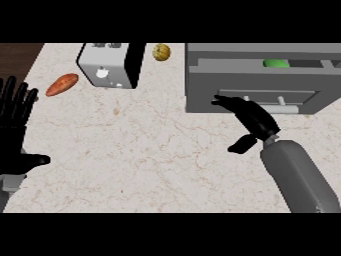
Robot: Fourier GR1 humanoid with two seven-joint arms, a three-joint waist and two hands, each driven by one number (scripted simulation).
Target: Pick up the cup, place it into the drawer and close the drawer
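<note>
two hands we see: our left hand rests open at the frame's left edge; our right hand, fingers straight, touches the drawer front. inside, upper right, the green cup. no writing is readable.

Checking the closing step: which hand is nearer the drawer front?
Right. The right hand reaches to the drawer front, fingers at its handle. The left hand rests open at the counter's far left edge.
</note>
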